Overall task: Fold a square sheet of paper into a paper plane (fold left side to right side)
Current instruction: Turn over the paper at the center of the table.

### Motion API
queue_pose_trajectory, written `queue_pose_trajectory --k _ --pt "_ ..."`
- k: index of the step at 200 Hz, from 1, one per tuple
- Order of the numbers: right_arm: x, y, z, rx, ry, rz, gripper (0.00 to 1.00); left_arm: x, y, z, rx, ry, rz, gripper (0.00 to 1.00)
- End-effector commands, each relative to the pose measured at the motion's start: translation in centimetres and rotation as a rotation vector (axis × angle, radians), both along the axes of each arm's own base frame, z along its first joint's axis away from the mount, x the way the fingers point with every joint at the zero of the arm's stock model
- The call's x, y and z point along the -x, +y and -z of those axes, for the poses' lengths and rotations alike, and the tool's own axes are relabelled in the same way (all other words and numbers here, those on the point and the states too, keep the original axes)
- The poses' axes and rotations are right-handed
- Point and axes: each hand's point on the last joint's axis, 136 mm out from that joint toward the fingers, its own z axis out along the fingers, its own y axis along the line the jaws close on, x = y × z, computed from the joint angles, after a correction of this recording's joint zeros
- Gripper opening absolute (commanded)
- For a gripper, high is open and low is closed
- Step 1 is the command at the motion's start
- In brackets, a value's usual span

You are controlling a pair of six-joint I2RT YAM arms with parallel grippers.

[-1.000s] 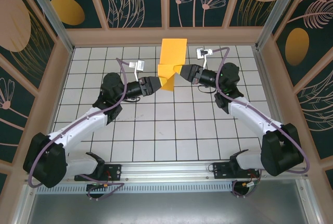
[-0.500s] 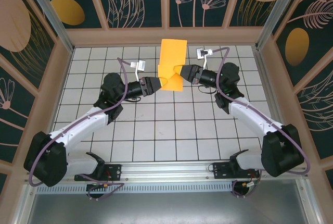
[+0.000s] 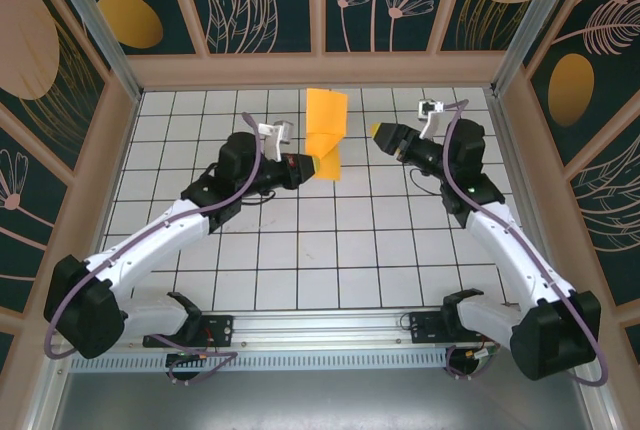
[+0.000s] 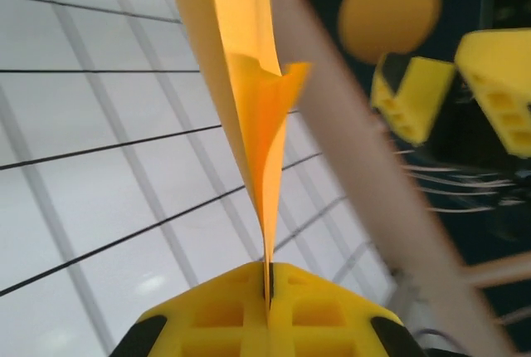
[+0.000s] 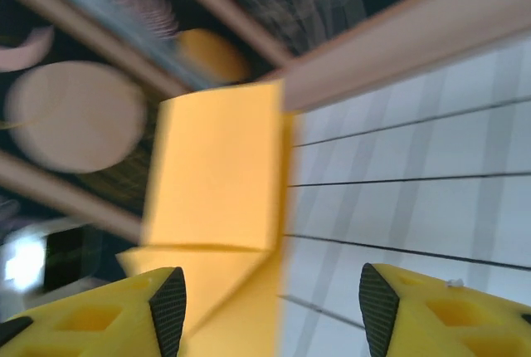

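The left fingers (image 4: 220, 315) pinch the folded square sheet of paper (image 3: 325, 128) upright above the far worktop (image 3: 300, 250), likely to present it; the right fingers (image 3: 382, 131), spread, hang apart on its right

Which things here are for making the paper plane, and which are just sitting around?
For the job:
- orange paper, partly folded, held up off the table
- left gripper, pinched shut on the paper's lower end
- right gripper, open, apart from the paper

Just there:
- white grid table
- patterned walls
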Motion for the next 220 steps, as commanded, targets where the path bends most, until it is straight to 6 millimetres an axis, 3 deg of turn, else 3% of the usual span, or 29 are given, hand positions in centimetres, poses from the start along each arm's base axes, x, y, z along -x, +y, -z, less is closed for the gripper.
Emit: queue_pose_trajectory --k 1,20,39,63,91,170,194,220 --pt "-0.1 -6.8 6.7 0.337 0.203 0.295 0.61 -0.2 5.5 5.5 -0.465 0.037 -0.215 0.0" --pt "0.4 -8.7 8.3 0.412 0.232 0.36 0.62 0.4 8.4 7.5 -0.738 0.068 -0.348 0.0" --pt "0.8 -9.2 9.0 0.42 0.237 0.375 0.62 1.5 10.1 8.3 -0.971 0.088 -0.433 0.0" --pt "0.9 -9.4 9.8 0.413 0.248 0.38 0.62 2.4 9.9 9.4 -1.227 0.088 -0.453 0.0" --pt "1.2 -9.1 10.2 0.388 0.249 0.365 0.62 2.2 8.4 11.9 -1.401 0.112 -0.434 0.0" --pt "2.2 -8.9 10.6 0.362 0.246 0.338 0.62 0.5 1.3 21.2 -1.442 0.235 -0.226 0.0" --pt "2.5 -9.1 11.5 0.375 0.264 0.341 0.62 1.0 0.0 23.6 -1.45 0.299 -0.155 0.08" --pt "2.7 -9.4 12.4 0.381 0.291 0.343 0.63 0.7 -2.6 24.0 -1.382 0.327 -0.096 0.24"
